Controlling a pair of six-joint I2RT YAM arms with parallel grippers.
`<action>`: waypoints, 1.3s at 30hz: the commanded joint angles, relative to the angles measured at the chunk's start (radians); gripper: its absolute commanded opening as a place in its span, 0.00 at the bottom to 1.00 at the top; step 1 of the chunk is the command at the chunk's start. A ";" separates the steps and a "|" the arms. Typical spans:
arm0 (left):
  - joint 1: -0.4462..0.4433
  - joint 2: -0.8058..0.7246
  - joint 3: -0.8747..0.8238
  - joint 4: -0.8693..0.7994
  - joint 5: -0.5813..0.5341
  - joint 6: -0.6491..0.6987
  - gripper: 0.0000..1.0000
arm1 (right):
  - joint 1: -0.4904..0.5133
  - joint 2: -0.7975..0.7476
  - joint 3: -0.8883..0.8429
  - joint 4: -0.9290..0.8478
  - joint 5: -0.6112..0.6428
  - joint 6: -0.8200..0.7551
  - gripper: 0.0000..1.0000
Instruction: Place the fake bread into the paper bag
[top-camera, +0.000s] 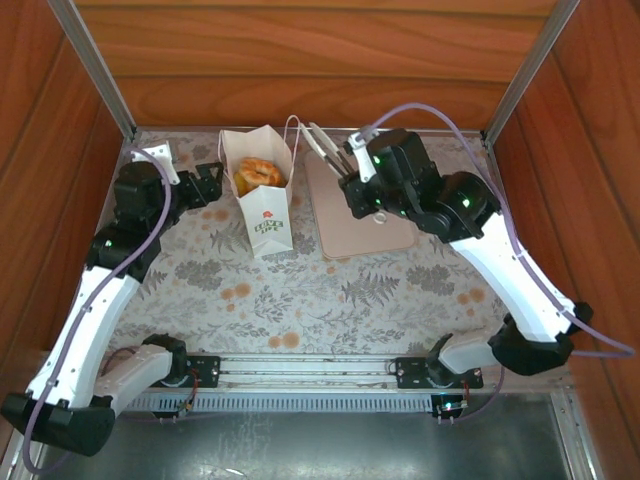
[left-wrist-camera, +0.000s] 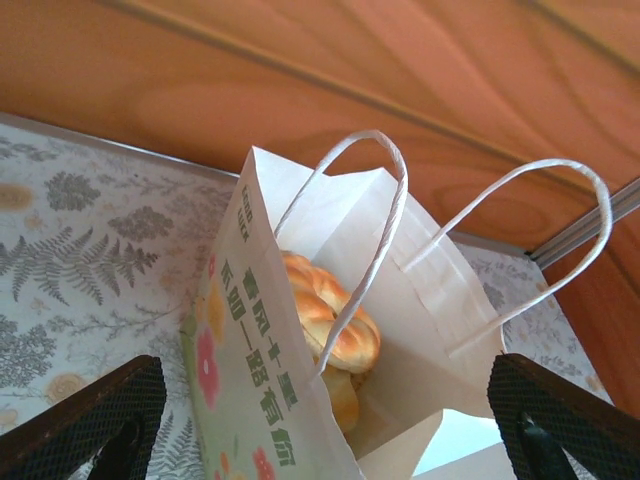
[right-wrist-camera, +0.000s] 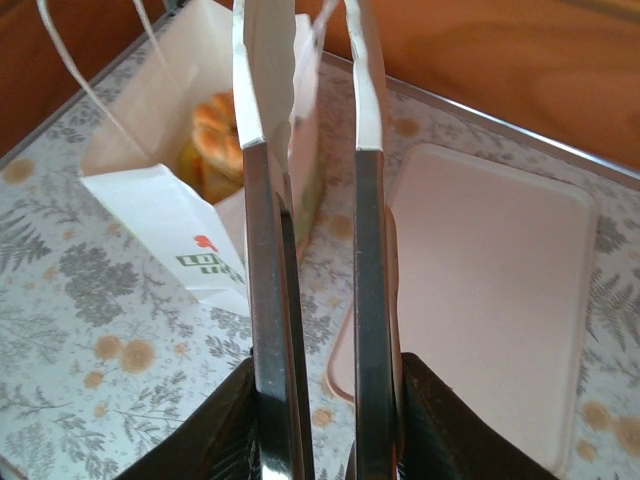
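The white paper bag (top-camera: 268, 215) stands upright at the back of the table, its mouth open. Golden braided fake bread (top-camera: 258, 172) lies inside it, with another piece underneath (left-wrist-camera: 340, 395). My left gripper (top-camera: 210, 180) is open at the bag's left side; in the left wrist view its two fingers (left-wrist-camera: 90, 430) straddle the bag (left-wrist-camera: 250, 380) and the bread (left-wrist-camera: 325, 310). My right gripper (top-camera: 350, 185) is shut on the metal tongs (top-camera: 325, 145). The tong arms (right-wrist-camera: 265, 250) point toward the bag (right-wrist-camera: 170, 210), with nothing between their tips.
A flat beige-pink tray (top-camera: 370, 235) lies right of the bag, under the right gripper, and its surface (right-wrist-camera: 490, 300) is bare. Wooden walls close in the back and sides. The bag's loop handles (left-wrist-camera: 380, 200) stick up toward the back wall.
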 joint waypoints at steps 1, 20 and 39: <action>0.007 -0.053 -0.047 -0.026 -0.057 0.003 0.91 | 0.008 -0.080 -0.084 0.056 0.076 0.064 0.36; 0.016 -0.232 -0.340 0.052 -0.360 -0.028 1.00 | -0.013 -0.090 -0.615 0.160 0.169 0.236 0.37; 0.099 -0.105 -0.471 0.203 -0.287 -0.066 1.00 | -0.167 0.172 -0.785 0.348 0.044 0.281 0.38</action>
